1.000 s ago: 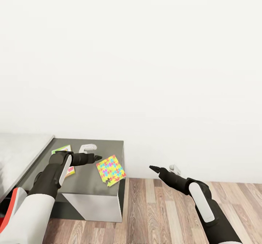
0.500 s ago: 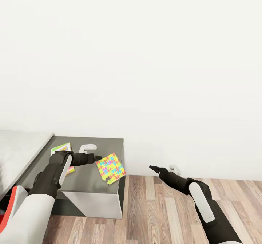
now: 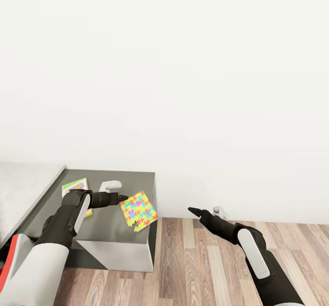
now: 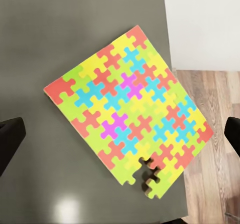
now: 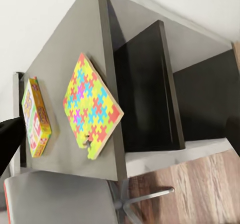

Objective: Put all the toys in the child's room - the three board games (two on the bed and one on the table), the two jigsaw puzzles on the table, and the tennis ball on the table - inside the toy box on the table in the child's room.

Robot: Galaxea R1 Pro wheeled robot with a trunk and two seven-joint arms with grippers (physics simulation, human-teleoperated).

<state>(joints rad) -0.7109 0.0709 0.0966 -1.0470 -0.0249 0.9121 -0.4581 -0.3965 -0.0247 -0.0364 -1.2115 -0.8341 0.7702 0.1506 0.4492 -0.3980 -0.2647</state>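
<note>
Left gripper [image 3: 122,197] held spread above one many-coloured square jigsaw puzzle [image 3: 139,212], one green-edged board game [image 3: 76,191] at nine o'clock, right gripper [image 3: 193,211] spread.

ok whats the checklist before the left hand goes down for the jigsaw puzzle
1. Left hand above the jigsaw puzzle: ok, the left wrist view looks straight down on it.
2. Left hand open: ok, fingers show wide apart at either side of that view.
3. Puzzle free of neighbours: ok, the board game lies apart from it.
4. Puzzle fully on the table: not ok, one corner overhangs the edge.
5. Puzzle intact: not ok, a piece near one corner looks missing or loose.
6. Right hand out of the way: ok, over the floor.
7. Toy box location: cannot tell.
</note>
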